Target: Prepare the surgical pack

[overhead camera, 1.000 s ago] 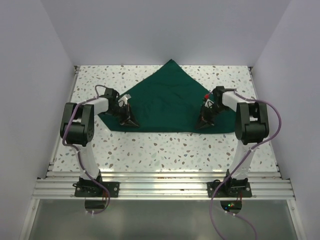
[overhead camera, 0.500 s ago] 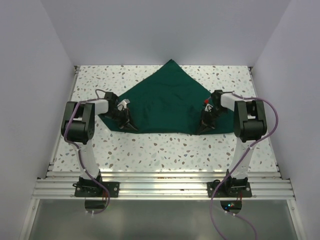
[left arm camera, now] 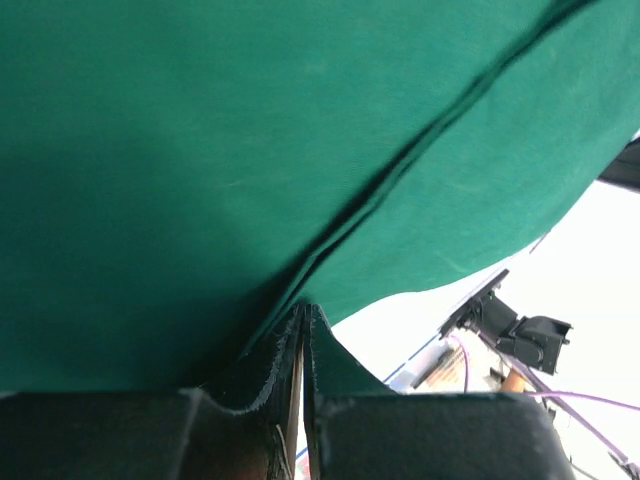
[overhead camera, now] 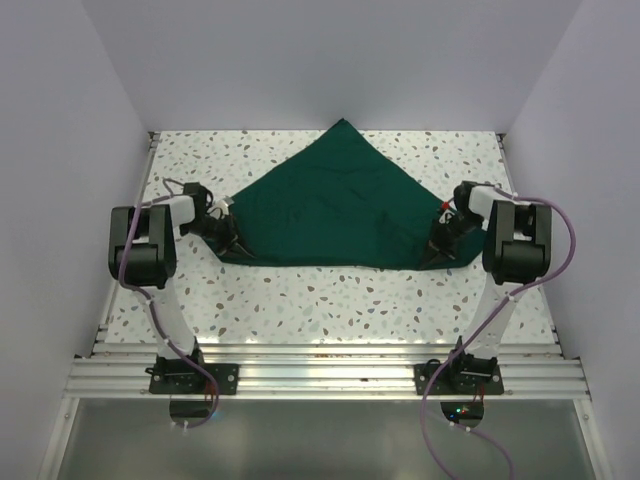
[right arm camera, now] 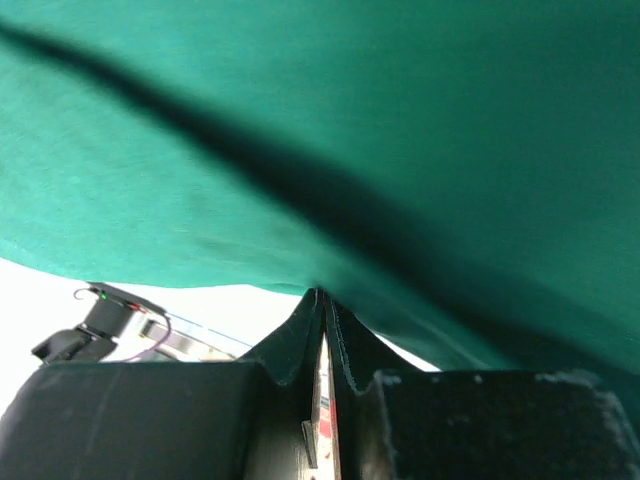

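Left jaws and right jaws move apart, shut, at the near edge of the surgical pack [overhead camera: 330, 205].

1. One surgical pack [overhead camera: 330, 205], a single dark green cloth drape.
2. Two robot arms: the left arm [overhead camera: 140, 255] and the right arm [overhead camera: 515, 250].
3. Two claws, one per arm: the left claw [overhead camera: 233, 245] and the right claw [overhead camera: 440, 252].
4. One speckled surface [overhead camera: 330, 300].
5. Two black base plates: the left base plate [overhead camera: 193, 378] and the right base plate [overhead camera: 458, 377].
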Controlling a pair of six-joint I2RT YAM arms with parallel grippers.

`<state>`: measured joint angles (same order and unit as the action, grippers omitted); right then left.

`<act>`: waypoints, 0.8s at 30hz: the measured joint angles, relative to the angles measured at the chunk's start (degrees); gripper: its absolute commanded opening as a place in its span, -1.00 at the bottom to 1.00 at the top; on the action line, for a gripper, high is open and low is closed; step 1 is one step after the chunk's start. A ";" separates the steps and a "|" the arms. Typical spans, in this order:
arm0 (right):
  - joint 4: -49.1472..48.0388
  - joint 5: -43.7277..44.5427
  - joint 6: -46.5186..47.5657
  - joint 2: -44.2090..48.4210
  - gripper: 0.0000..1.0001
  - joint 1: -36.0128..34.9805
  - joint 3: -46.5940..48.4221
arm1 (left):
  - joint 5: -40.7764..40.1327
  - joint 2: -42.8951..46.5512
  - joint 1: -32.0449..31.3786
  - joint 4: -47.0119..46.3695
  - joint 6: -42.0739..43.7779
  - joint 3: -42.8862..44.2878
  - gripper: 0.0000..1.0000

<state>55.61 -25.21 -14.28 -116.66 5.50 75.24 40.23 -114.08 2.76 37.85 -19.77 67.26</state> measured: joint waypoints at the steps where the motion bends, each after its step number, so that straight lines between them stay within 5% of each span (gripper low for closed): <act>1: 0.35 0.44 -0.02 0.04 -0.86 1.03 0.02 | -0.26 0.11 0.76 0.22 0.17 0.00 -0.83; 14: 2.82 6.10 -0.02 0.68 -0.84 8.57 0.57 | -7.89 3.08 6.88 3.82 2.86 0.07 -0.71; 20: 4.00 9.88 0.07 0.70 -0.77 12.09 2.43 | -14.99 4.63 8.46 3.96 2.91 2.89 -0.28; 24: 4.48 10.80 -0.07 0.92 -0.48 12.39 5.77 | -19.19 5.99 9.27 3.82 2.45 6.62 -0.03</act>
<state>60.10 -14.41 -14.35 -115.74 17.89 81.01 21.04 -108.09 12.03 41.67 -17.32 73.89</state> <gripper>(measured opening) 0.167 0.436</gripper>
